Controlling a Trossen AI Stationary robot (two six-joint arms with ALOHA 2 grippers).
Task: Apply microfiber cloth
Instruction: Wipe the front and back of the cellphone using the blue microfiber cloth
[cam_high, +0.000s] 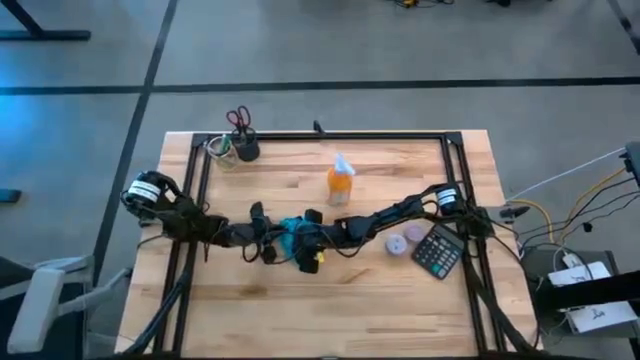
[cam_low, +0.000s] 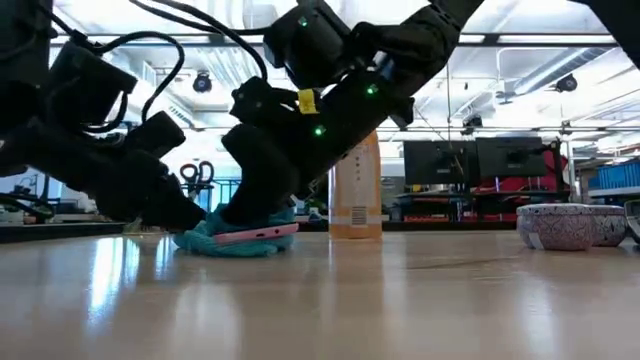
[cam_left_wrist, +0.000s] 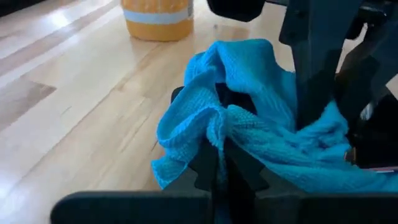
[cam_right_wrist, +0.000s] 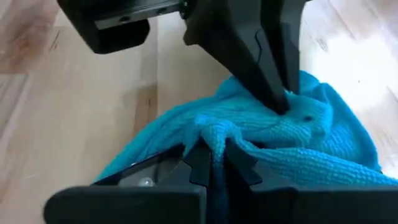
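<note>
- High view: the soft turquoise-blue microfiber cloth (cam_high: 292, 234) lies bunched just in front of the orange plastic spray bottle (cam_high: 340, 184), on the wooden table (cam_high: 400, 300); both arms meet over it.
- Low view: the cloth lies under a flat pink-edged phone (cam_low: 258, 233), left of the bottle.
- Left wrist view: the left gripper (cam_left_wrist: 219, 163) is clamped on a cloth fold.
- Right wrist view: the right gripper (cam_right_wrist: 213, 160) pinches another ridge. The cloth looks light, limp and grippy; raised folds seem the best hold.

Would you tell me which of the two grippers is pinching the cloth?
Both: left gripper and right gripper each clamp a fold of the microfiber cloth.
</note>
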